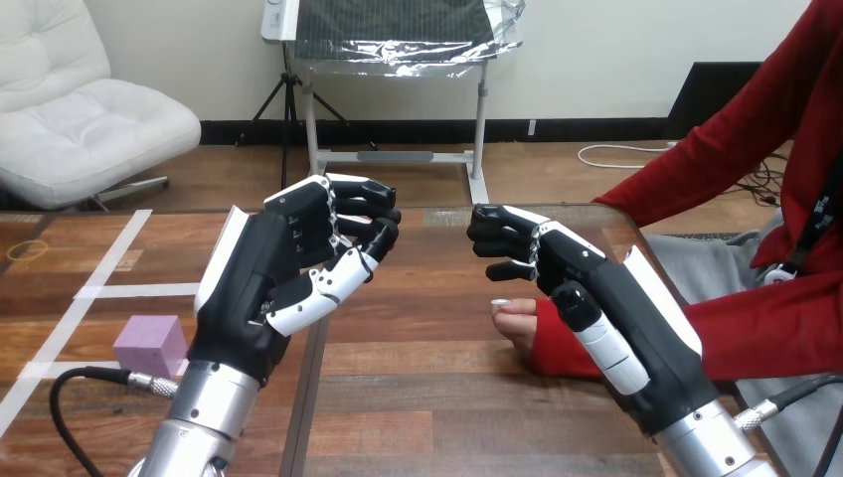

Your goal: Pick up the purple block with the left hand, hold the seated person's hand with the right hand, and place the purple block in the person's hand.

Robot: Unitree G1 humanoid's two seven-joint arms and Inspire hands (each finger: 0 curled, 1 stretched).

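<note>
Where it rests, the purple block (pixel 150 345) looks cubic.

**Both hands raised, fingers curled, nothing held**

My left hand (pixel 263 273) is up on the silver left forearm (pixel 199 417), white back shell turned outward, palm facing in toward my other hand. Its fingers (pixel 363 214) are curled over the palm. The thumb (pixel 323 290) slants just beneath them. The grasp is empty.

My right hand (pixel 596 283) is about level with the left, palm turned inward, on the right forearm (pixel 711 442). Its fingers are curled too, tips aimed at the left hand's fingertips, a clear gap between the two. The right thumb points forward, apart from the fingers. It holds nothing.
</note>
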